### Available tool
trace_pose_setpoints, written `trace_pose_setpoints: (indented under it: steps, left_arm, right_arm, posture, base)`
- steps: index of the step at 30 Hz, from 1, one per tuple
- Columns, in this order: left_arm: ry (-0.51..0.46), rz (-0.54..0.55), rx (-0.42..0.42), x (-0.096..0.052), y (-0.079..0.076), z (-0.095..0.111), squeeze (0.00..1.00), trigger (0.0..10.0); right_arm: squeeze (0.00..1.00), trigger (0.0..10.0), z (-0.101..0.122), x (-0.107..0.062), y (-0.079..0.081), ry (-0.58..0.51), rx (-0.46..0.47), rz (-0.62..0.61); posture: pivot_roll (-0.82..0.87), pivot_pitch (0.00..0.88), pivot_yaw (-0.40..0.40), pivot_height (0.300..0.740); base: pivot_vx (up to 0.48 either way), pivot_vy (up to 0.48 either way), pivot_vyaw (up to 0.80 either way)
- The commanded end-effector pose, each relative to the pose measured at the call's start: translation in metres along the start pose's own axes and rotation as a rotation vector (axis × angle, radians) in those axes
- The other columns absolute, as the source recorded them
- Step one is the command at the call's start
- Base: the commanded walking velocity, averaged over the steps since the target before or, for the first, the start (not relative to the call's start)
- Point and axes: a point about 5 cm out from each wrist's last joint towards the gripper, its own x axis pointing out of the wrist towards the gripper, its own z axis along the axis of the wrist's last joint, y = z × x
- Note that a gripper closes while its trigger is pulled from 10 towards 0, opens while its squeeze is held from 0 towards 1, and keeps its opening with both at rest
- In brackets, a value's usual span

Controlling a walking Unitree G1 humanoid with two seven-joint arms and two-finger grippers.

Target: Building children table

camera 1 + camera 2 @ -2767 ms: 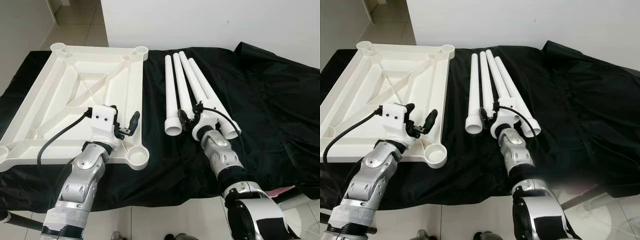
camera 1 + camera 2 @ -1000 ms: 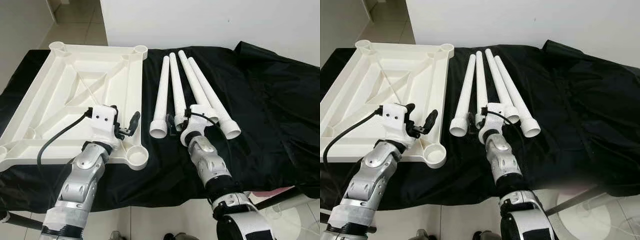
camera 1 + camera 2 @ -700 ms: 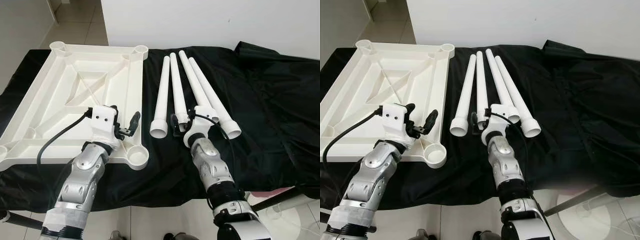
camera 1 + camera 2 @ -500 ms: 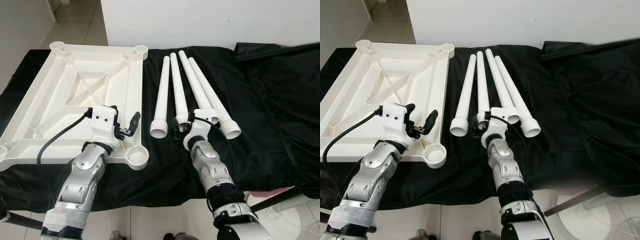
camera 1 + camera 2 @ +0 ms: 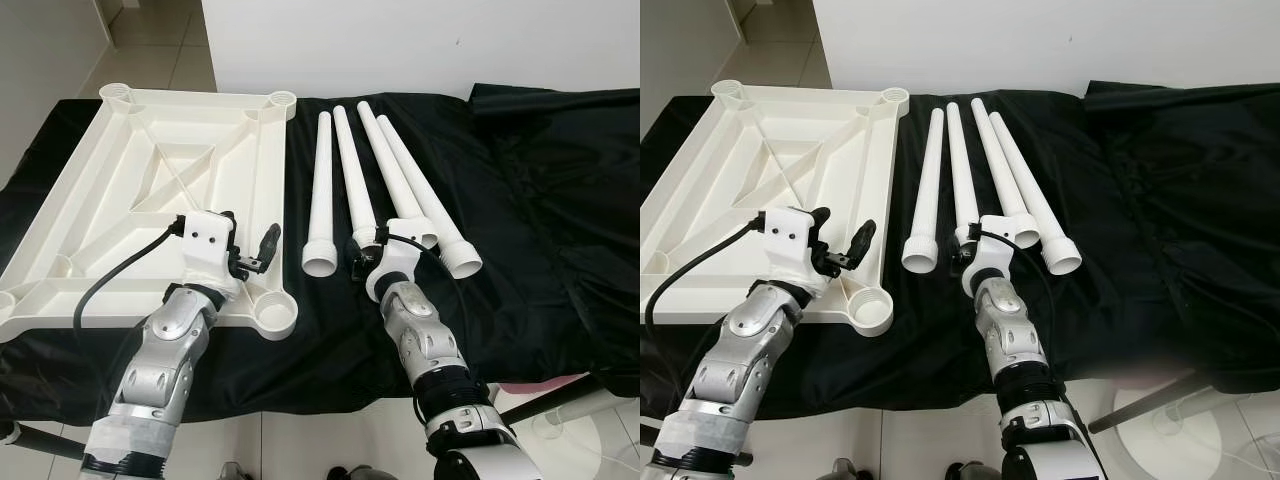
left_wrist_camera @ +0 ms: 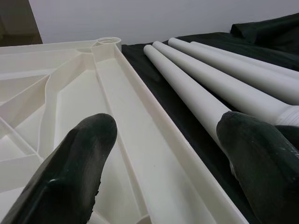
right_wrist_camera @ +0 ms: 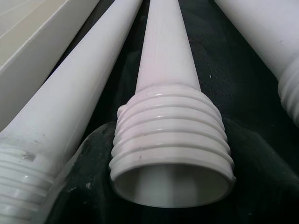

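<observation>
The white tabletop (image 5: 150, 170) lies upside down on the left, with round leg sockets at its corners. To its right, several white table legs lie side by side, threaded ends toward me. My right gripper (image 5: 362, 260) is shut on the threaded end of the second leg (image 7: 170, 140), black fingers (image 7: 88, 186) hugging both sides. The leftmost leg (image 5: 321, 190) lies just beside it. My left gripper (image 5: 252, 262) hovers open over the tabletop's near right rim (image 6: 140, 140), close to the corner socket (image 5: 273, 315), holding nothing.
A black cloth (image 5: 540, 200) covers the work table and bunches up at the far right. A white wall stands right behind. The table's front edge (image 5: 330, 400) drops to a tiled floor.
The far ends of the two left legs have swung slightly left, and the leftmost leg now lies straighter. My right gripper has stayed at the second leg's threaded end. The left arm is still.
</observation>
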Motion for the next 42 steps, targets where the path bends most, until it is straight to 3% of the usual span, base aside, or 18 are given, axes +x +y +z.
trace_pose_setpoints:
  steps: [1,7,8,9,10,11,15,16,17,18,20,23,27,29,30,31,39,42]
  left_arm:
    - [0.019,-0.052,0.000,-0.001,-0.002,-0.002,0.00,10.0]
    - [0.016,-0.078,-0.031,-0.001,-0.004,-0.001,0.00,10.0]
    - [0.018,-0.099,-0.072,0.000,-0.004,0.000,0.00,10.0]
    - [0.018,-0.125,-0.127,0.000,-0.005,0.002,0.82,10.0]
    - [0.018,-0.125,-0.127,0.000,-0.005,0.002,0.82,10.0]
    - [0.009,-0.155,-0.167,0.001,-0.005,0.005,1.00,10.0]
    - [0.015,-0.179,-0.179,0.003,-0.004,0.008,1.00,10.0]
    - [0.008,-0.224,-0.205,0.007,-0.005,0.014,0.20,10.0]
    - [0.004,-0.254,-0.219,0.009,-0.006,0.019,0.20,10.0]
    - [0.000,-0.292,-0.238,0.012,-0.008,0.024,0.00,10.0]
    - [-0.001,-0.329,-0.273,0.014,-0.010,0.028,0.00,10.0]
    - [-0.028,-0.487,-0.393,0.020,-0.019,0.048,0.00,10.0]
    - [-0.040,-0.560,-0.437,0.021,-0.022,0.054,0.00,10.0]
    - [-0.052,-0.752,-0.562,0.021,-0.030,0.069,0.00,10.0]
    - [-0.052,-0.752,-0.562,0.021,-0.030,0.069,0.00,10.0]
    - [-0.054,-0.843,-0.614,0.020,-0.034,0.076,0.00,10.0]
    - [-0.063,-0.908,-0.670,0.038,-0.035,0.091,0.00,10.0]
    - [-0.050,-0.908,-0.648,0.046,-0.035,0.096,0.00,10.0]
  right_arm:
    - [0.00,10.0,-0.008,-0.002,-0.004,0.018,0.019,-0.024]
    - [0.00,10.0,0.001,-0.009,-0.008,-0.100,-0.020,-0.028]
    - [0.00,10.0,0.003,-0.014,-0.010,-0.147,-0.049,-0.032]
    - [0.00,10.0,0.006,-0.019,-0.012,-0.197,-0.087,-0.044]
    - [0.00,10.0,0.006,-0.019,-0.012,-0.197,-0.087,-0.044]
    - [0.00,10.0,0.008,-0.024,-0.015,-0.237,-0.118,-0.054]
    - [0.00,10.0,0.011,-0.029,-0.019,-0.287,-0.158,-0.082]
    - [0.00,10.0,0.012,-0.033,-0.021,-0.313,-0.189,-0.070]
    - [0.00,10.0,0.012,-0.036,-0.023,-0.325,-0.206,-0.057]
    - [0.00,10.0,0.013,-0.038,-0.024,-0.338,-0.203,-0.053]
    - [0.00,10.0,0.015,-0.040,-0.024,-0.356,-0.186,-0.036]
    - [0.00,10.0,0.026,-0.047,-0.013,-0.451,-0.089,0.130]
    - [0.00,10.0,0.028,-0.048,-0.009,-0.470,-0.085,0.175]
    - [0.00,10.0,0.030,-0.049,0.000,-0.498,-0.111,0.258]
    - [0.00,10.0,0.030,-0.049,0.000,-0.498,-0.111,0.258]
    - [0.00,10.0,0.031,-0.049,0.005,-0.506,-0.123,0.295]
    - [0.00,10.0,0.029,-0.047,0.026,-0.510,-0.223,0.448]
    - [0.00,10.0,0.031,-0.046,0.035,-0.521,-0.258,0.522]
  posture:
    - [-0.01,0.116,-0.005,0.740]
    - [-0.02,0.127,0.013,0.740]
    - [-0.02,0.134,0.013,0.740]
    - [-0.02,0.137,0.015,0.740]
    - [-0.02,0.137,0.015,0.740]
    - [-0.02,0.138,0.015,0.740]
    - [-0.02,0.138,0.015,0.740]
    - [-0.03,0.146,0.014,0.740]
    - [-0.03,0.147,0.011,0.740]
    - [-0.03,0.147,0.011,0.740]
    - [-0.03,0.146,0.009,0.740]
    - [-0.03,0.146,0.009,0.740]
    - [-0.03,0.144,0.008,0.740]
    - [-0.03,0.142,0.009,0.740]
    - [-0.03,0.142,0.009,0.740]
    - [-0.03,0.143,0.010,0.740]
    - [-0.05,0.137,0.020,0.740]
    - [-0.05,0.126,0.024,0.740]
  base:
    - [0.000,0.000,0.00]
    - [0.000,0.000,0.00]
    - [0.000,0.000,0.00]
    - [0.000,0.000,0.00]
    - [0.000,0.000,0.00]
    - [0.000,0.000,0.00]
    - [0.000,0.000,0.00]
    - [0.000,0.000,0.00]
    - [0.000,0.000,0.00]
    - [0.000,0.000,0.00]
    - [0.000,0.000,0.00]
    - [0.000,0.000,0.00]
    - [0.000,0.000,0.00]
    - [0.000,0.000,0.00]
    - [0.000,0.000,0.00]
    - [0.000,0.000,0.00]
    - [0.000,0.000,0.00]
    - [0.000,0.000,0.00]
